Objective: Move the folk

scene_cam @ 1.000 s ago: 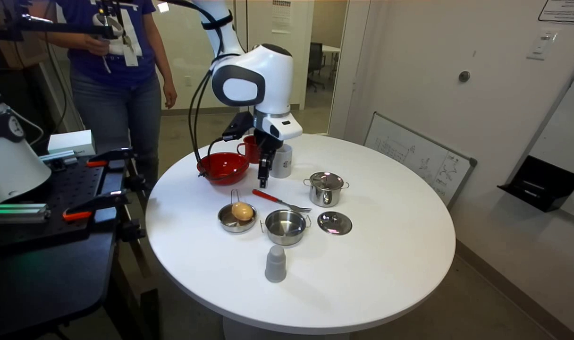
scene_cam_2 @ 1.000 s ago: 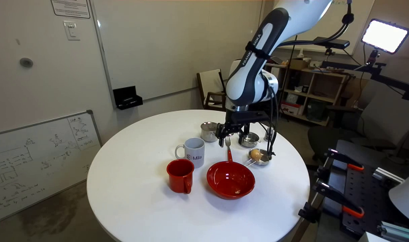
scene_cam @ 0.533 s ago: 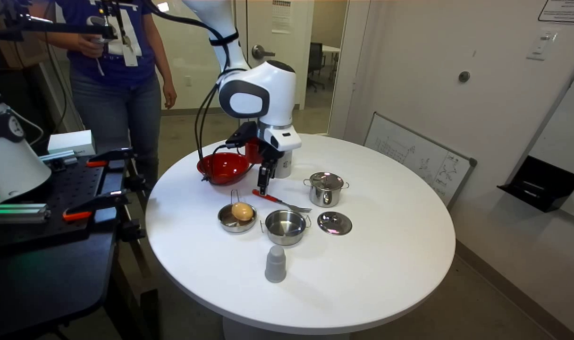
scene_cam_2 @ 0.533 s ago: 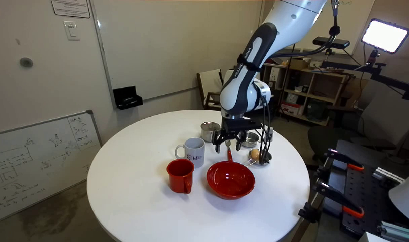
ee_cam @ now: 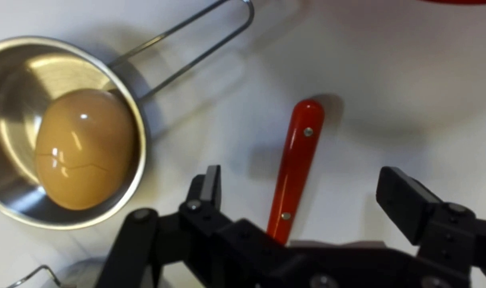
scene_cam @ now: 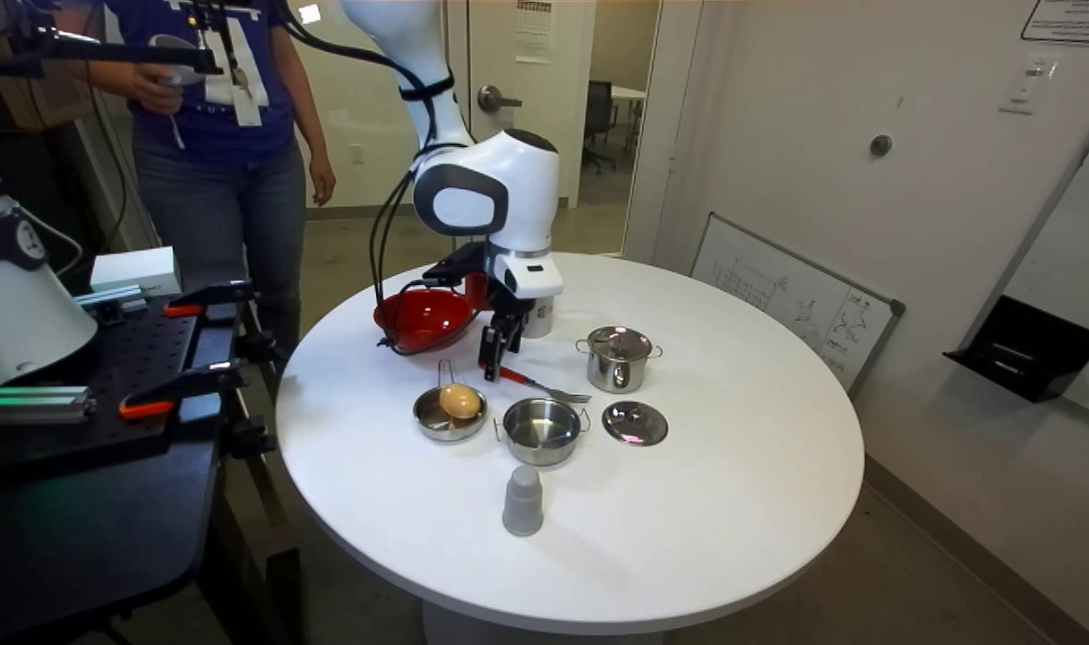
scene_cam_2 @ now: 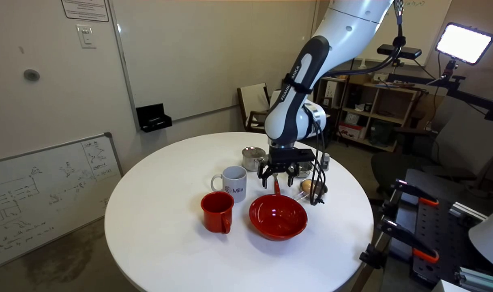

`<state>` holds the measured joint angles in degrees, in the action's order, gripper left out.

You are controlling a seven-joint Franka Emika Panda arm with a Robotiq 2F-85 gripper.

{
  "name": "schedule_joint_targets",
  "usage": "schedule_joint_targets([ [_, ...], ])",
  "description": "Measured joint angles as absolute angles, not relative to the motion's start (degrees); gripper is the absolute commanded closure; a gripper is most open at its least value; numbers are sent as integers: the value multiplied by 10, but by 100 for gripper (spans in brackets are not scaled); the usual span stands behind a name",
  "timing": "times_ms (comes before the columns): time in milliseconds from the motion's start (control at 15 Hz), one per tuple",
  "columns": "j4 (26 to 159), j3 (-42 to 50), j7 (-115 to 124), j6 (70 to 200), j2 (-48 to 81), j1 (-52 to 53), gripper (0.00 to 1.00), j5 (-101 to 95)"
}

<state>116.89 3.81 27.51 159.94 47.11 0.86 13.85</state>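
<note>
Room either side of fork (ee_cam: 294,172)

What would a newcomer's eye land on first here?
Likely the glossy red bowl beside the red mug on the white table. Next, the black gripper, jaws open either side of the red fork handle in the wrist view. Close by, a cracked-looking brown egg sits in a steel pan.

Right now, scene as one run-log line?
fingers: open | fork: ungripped, on table, between fingers in wrist view | egg: in pan
</note>
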Motion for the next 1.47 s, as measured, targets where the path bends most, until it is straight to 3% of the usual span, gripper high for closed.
schedule_joint_targets([
  [600, 1165, 43, 303, 1600, 478, 14, 100, 154],
  [733, 1163, 45, 306, 1599, 476, 17, 95, 156],
  [1467, 1194, 82, 357, 1621, 456, 44, 95, 161],
])
